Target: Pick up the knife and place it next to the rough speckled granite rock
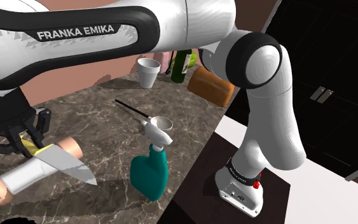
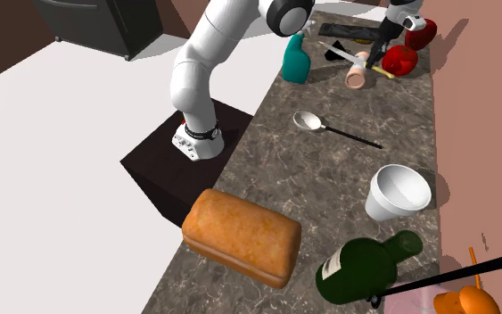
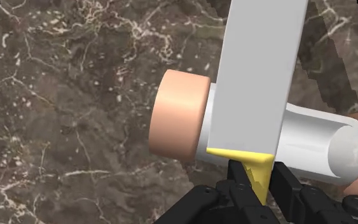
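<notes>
One knife (image 3: 255,76) clasped in hand (image 3: 258,177), one rolling pin (image 3: 179,114), one spray bottle (image 1: 149,172)

Setting: domestic kitchen. Evidence: dark veined stone surface (image 2: 267,169) carrying a bread loaf (image 2: 240,236), green bottle (image 2: 365,268), white cup (image 2: 399,192), metal spoon (image 2: 309,121) and teal spray bottle (image 1: 149,175). Dark cabinet (image 1: 336,57) with paired handles stands beside it.
</notes>
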Action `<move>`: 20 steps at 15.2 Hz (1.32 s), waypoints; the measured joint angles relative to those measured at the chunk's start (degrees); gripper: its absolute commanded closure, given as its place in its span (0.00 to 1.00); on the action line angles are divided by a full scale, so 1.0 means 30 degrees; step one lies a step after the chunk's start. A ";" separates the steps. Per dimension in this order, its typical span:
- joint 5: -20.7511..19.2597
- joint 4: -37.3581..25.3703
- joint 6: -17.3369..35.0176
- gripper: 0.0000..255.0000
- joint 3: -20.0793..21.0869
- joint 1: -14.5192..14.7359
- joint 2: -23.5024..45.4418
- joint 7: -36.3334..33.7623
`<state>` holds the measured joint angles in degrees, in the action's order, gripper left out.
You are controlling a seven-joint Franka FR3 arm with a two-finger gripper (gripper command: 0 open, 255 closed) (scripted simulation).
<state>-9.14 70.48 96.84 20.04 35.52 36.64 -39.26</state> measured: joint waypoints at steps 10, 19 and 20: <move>-0.0185 0.1090 0.1698 1.00 -0.0197 -0.0133 -0.0493 -0.0007; -0.0690 0.0644 0.1451 0.00 -0.0068 -0.0256 0.0238 -0.0102; -0.0500 0.0106 0.0750 0.00 0.0015 -0.0148 0.0479 -0.0123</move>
<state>-10.64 70.80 99.09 20.09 35.08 38.07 -39.63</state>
